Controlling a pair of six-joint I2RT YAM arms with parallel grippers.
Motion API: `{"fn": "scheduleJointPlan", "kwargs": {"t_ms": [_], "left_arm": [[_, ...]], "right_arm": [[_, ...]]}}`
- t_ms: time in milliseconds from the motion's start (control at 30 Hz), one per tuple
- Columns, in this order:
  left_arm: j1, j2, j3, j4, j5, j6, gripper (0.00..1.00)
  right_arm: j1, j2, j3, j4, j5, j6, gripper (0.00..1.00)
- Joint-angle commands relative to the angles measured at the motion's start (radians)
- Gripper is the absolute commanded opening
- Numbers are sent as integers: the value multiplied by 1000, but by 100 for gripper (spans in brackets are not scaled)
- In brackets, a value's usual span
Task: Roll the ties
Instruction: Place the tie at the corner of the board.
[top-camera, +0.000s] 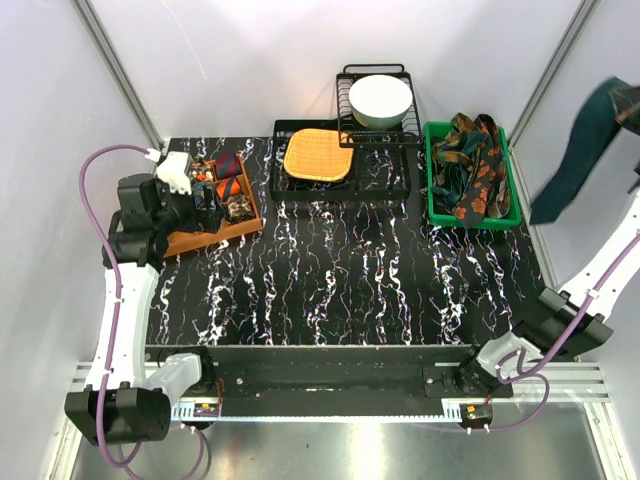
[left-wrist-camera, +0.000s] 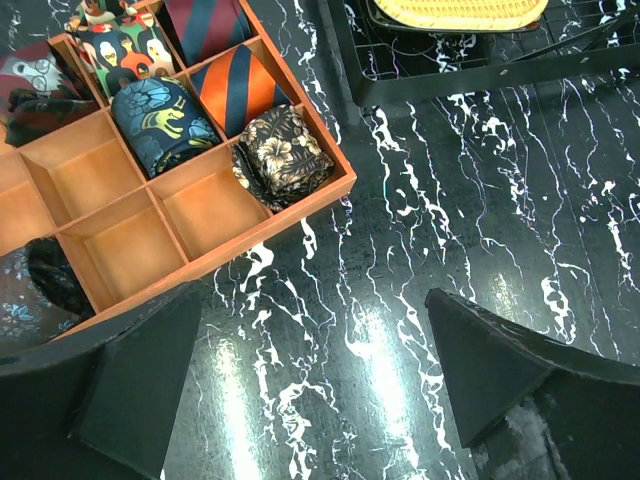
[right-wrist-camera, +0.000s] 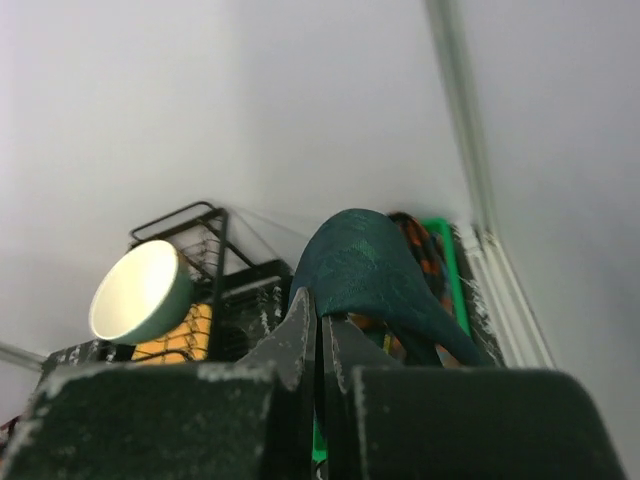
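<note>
Since the teal tie (top-camera: 578, 152) looks light, limp and slick, I'd grip flat across its width near an end. It's plain, dark and narrow. It hangs raised at 3 o'clock beyond the green bin (top-camera: 470, 224), with my right gripper (right-wrist-camera: 322, 318) clamped on a fold. My left gripper (left-wrist-camera: 320, 380) is spread wide and empty at 10 o'clock.

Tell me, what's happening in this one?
The right gripper, shut, holds a teal tie high in the air near the green bin, where patterned ties lie loose. The left gripper hovers open beside the wooden box, which has rolled ties in some compartments and others bare. The teal tie is not yet rolled.
</note>
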Motion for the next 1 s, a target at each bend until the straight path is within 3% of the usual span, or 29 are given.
{"fn": "scheduleJointPlan", "kwargs": {"t_ms": [0, 267, 333, 367, 400, 467, 500, 533, 667, 733, 967], "left_arm": [[7, -30, 18, -5, 23, 27, 99], [8, -37, -1, -13, -21, 41, 99], [10, -32, -2, -13, -35, 39, 99], [8, -30, 1, -14, -33, 38, 99], [11, -29, 3, -17, -32, 35, 99], [13, -26, 13, -19, -26, 32, 99], [14, -27, 13, -20, -26, 32, 99], [14, -27, 13, -20, -27, 30, 99], [16, -26, 3, -23, -23, 30, 99], [18, -23, -5, -23, -15, 29, 99], [16, -3, -23, -36, 80, 93, 99]], "right_arm": [[-105, -63, -47, -96, -68, -76, 0], [-168, -144, -189, -95, -57, -152, 0], [-56, -178, -208, -113, -38, -196, 0], [26, -245, -237, -137, 16, -311, 0], [259, -291, -285, -162, 119, -378, 0], [555, -418, -489, -197, 259, -558, 0], [700, -448, -566, -241, 479, -614, 0], [966, -469, -735, -263, 593, -666, 0], [1013, -508, -1129, -273, 833, -927, 0], [1013, -534, -1302, -175, 962, -989, 0], [1013, -485, -1370, -90, 1021, -951, 0]]}}
